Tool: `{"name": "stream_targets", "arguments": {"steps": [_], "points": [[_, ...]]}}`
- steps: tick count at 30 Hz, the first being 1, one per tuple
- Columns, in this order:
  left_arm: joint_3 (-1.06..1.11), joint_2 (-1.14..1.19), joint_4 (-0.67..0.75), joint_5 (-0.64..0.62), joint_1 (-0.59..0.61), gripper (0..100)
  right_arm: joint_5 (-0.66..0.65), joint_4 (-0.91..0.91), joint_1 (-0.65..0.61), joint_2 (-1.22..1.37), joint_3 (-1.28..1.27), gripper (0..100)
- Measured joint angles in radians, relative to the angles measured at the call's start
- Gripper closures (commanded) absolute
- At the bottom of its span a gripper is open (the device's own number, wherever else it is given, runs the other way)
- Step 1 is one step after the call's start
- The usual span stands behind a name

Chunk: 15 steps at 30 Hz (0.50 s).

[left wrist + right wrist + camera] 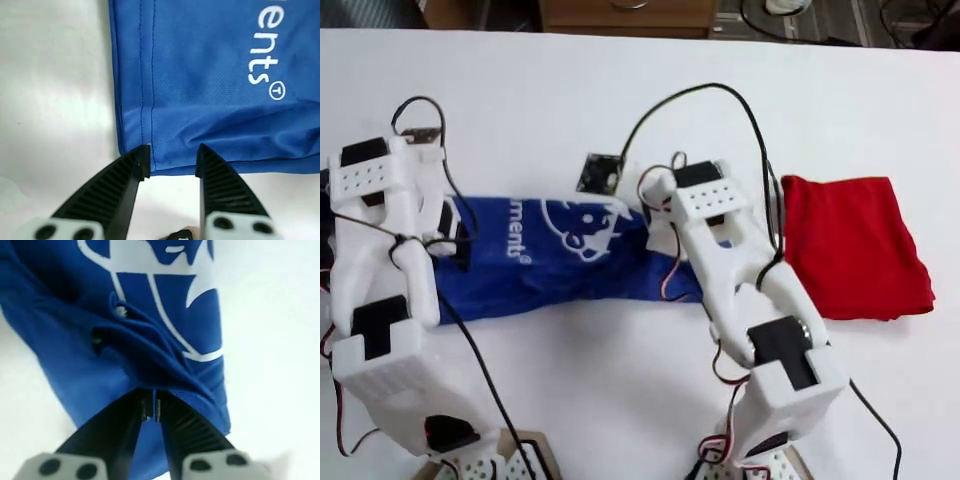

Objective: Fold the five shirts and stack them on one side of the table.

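High view: blue shirt (560, 272) lies lengthwise left-right, hem at left end.

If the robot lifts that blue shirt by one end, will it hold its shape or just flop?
Probably flop: the blue shirt lies in soft creases and bunches where the right gripper pinches it. It looks thin and light, so it should lift easily. The smooth knit may slide over the table when pulled.
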State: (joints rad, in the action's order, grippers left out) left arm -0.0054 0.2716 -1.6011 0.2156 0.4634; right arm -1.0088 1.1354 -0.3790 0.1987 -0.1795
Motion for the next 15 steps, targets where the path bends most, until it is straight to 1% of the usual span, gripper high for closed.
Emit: {"name": "stream_targets", "arguments": {"steps": [6,15], "points": [[0.000,0.000,0.000,0.000,0.000,82,0.005,-0.123,0.015,0.081,0.003,97.6],[0.000,0.000,0.000,0.000,0.000,82,0.201,-0.144,0.018,0.098,0.046,97.6]]}}
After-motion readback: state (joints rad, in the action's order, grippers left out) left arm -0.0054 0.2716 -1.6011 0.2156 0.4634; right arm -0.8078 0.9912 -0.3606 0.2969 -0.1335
